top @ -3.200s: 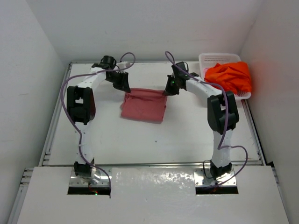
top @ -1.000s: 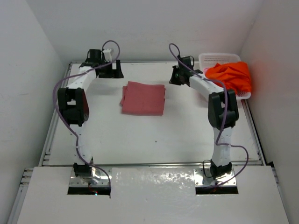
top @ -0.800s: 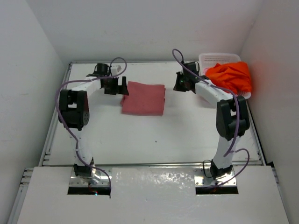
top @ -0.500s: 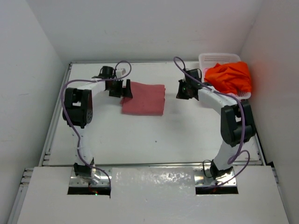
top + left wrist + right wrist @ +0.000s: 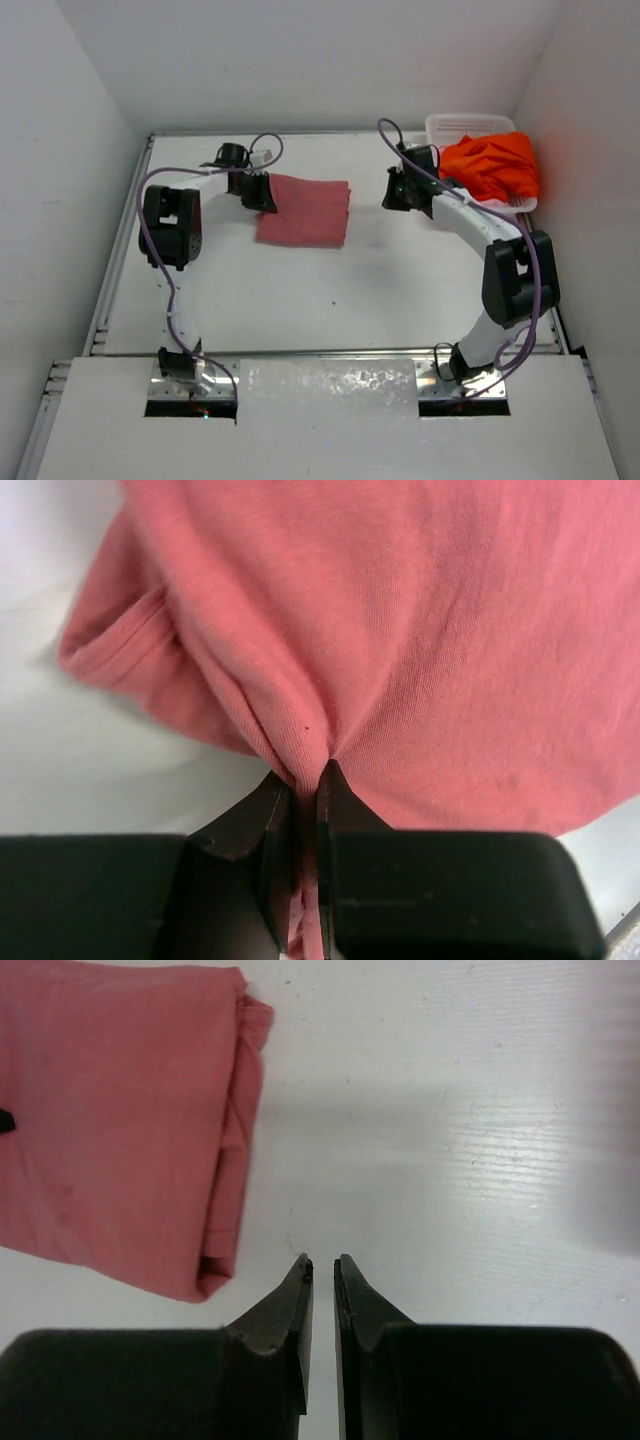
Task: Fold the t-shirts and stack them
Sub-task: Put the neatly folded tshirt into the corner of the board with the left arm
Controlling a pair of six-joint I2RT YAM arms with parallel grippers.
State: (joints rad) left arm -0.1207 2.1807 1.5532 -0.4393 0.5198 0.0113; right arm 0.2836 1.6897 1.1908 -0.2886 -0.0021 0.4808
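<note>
Bends sharply at the elbow on the left, forearm swung inward over the far part of the table (image 5: 350, 290), with the left gripper (image 5: 262, 192) at the left edge of the rose-red t-shirt (image 5: 305, 212). Pinches a ridge of that cloth between fingers pressed nearly together, creases fanning out from the pinch in the left wrist view. Shirt folded into a rough rectangle, flat on the table between the two grippers, toward the far side.

On the right, stretches in a long arc from the base to the far side, ending with the right gripper (image 5: 398, 195) near the shirt's right edge but apart from it, over bare table. Fingers there pressed almost together, a thin slit between the tips, nothing in it.

Orange t-shirt (image 5: 492, 163) heaped in the white basket (image 5: 465, 125) at the far right corner, spilling over the near rim.

Hard to make out from above: the left fingers, dark against the cloth. Cut off in the left wrist view: the shirt's top and right parts. Hidden under the orange heap: most of the basket.
</note>
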